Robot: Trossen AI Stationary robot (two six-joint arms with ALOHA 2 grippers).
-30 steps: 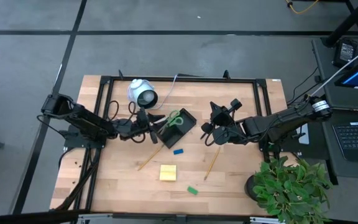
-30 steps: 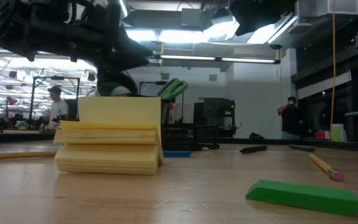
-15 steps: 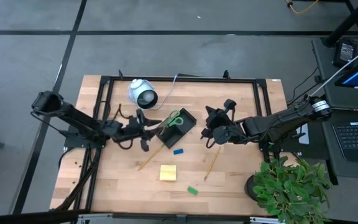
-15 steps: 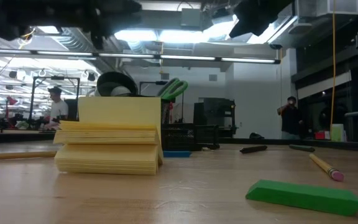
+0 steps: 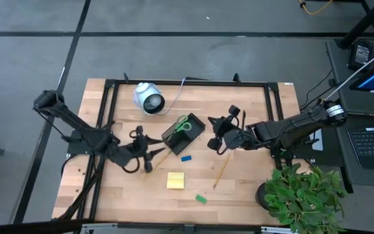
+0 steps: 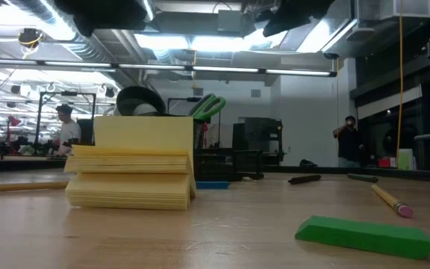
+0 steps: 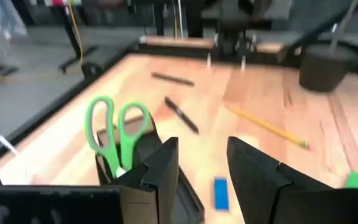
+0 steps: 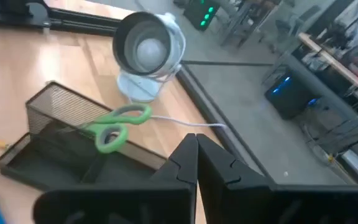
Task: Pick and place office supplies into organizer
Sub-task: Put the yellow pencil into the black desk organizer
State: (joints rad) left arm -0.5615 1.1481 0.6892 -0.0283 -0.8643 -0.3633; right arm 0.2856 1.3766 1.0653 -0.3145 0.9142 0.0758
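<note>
wooden table (image 5: 252, 188), scissors (image 5: 182, 125) in organizer (image 5: 193, 134)

Left arm reaches in from the desk's left edge, bent low, left tool (image 5: 149, 151) near desk centre, fingers (image 7: 160, 168) apart, holding nothing. Right arm stretches in from the right edge, right tool (image 5: 214, 127) fingers (image 8: 188, 158) pressed together, empty.

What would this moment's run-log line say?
green-handled scissors: in black mesh organizer | left claw: open, empty, beside organizer | right claw: shut, empty | yellow sticky-note pad: on table
</note>
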